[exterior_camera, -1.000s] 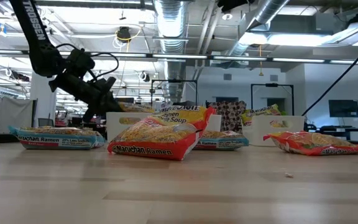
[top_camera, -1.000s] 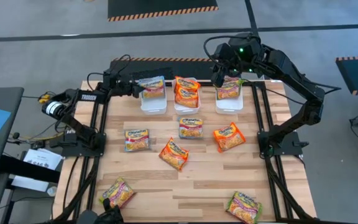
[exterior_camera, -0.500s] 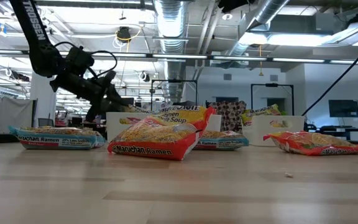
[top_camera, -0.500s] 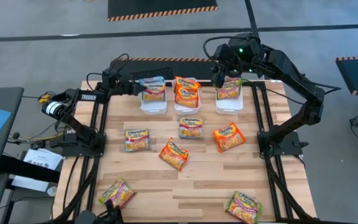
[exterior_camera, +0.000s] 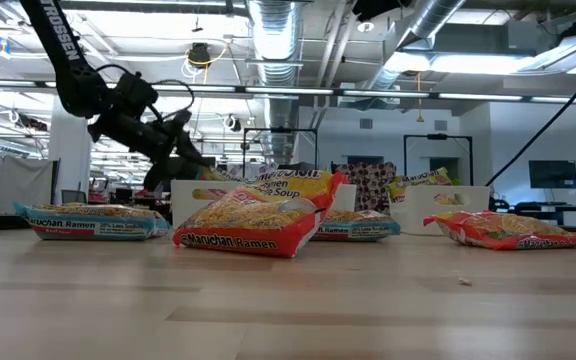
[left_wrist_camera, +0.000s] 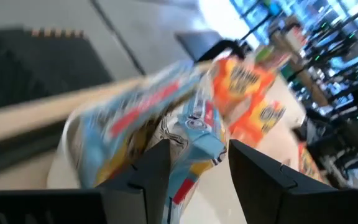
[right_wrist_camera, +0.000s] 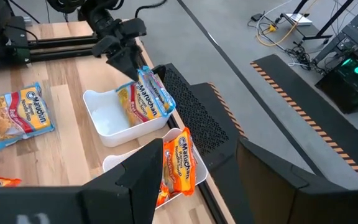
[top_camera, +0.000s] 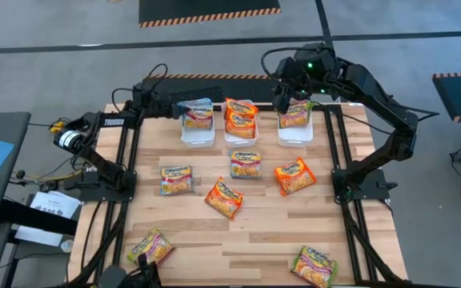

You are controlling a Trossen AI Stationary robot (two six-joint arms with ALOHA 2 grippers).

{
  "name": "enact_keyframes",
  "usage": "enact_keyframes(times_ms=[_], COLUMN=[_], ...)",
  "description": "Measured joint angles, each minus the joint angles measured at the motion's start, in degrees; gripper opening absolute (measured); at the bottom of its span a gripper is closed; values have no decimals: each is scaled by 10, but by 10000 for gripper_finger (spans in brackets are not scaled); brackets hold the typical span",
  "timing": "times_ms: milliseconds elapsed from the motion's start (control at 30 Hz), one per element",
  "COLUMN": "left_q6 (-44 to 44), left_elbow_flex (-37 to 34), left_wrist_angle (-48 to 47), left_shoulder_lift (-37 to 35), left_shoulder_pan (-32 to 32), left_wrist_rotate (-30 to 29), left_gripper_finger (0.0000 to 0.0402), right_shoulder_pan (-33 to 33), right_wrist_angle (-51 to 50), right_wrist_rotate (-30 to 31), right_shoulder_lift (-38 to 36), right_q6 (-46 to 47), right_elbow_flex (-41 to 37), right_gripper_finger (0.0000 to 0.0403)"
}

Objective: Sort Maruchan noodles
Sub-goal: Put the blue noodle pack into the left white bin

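Note:
A blue-accented Maruchan packet (top_camera: 198, 116) leans in the left white bin (top_camera: 198, 136), one end up on the bin's far rim. My left gripper (top_camera: 176, 106) is open at that raised end. In the left wrist view its fingers stand on either side of the packet's crimped end (left_wrist_camera: 194, 134). My right gripper (top_camera: 282, 98) hangs open over the right bin (top_camera: 294, 132), which holds a green-pink packet (top_camera: 294, 118). Orange packets (top_camera: 240, 118) fill the middle bin. My left gripper's fingers come level from the table's left at the blue packet's raised crimped end (left_wrist_camera: 185, 124). I cannot tell whether either finger (left_wrist_camera: 157, 165) touches it. The packet rests in the bin.
Loose packets lie on the wooden table: two blue ones (top_camera: 176, 179) (top_camera: 246, 163), two orange ones (top_camera: 294, 176) (top_camera: 223, 197), two green-pink ones near the front (top_camera: 150, 248) (top_camera: 314, 266). Dark frame rails run along both table sides.
My left gripper has opened and let go of the blue packet, which still leans inside the left bin. The gripper has then risen a little and turned slightly at the packet's raised end.

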Motion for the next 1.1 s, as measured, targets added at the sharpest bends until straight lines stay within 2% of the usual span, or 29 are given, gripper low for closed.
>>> enact_keyframes(times_ms=[233,467,700,1100], left_q6=[13,23,28,109], left_elbow_flex=[0,25,69,126], left_wrist_angle=[-115,-114,-131,-254], left_shoulder_lift=[0,0,0,0], left_shoulder_pan=[0,2,2,29], left_wrist_rotate=[6,10,45,3], left_gripper_finger=[149,149,148,148], right_shoulder_pan=[0,0,0,0], right_wrist_angle=[-3,-2,-2,-2], right_wrist_rotate=[0,0,0,0], right_shoulder_lift=[0,0,0,0], right_q6=[0,0,4,5], right_elbow_flex=[0,0,0,0], right_gripper_finger=[225,225,225,225])
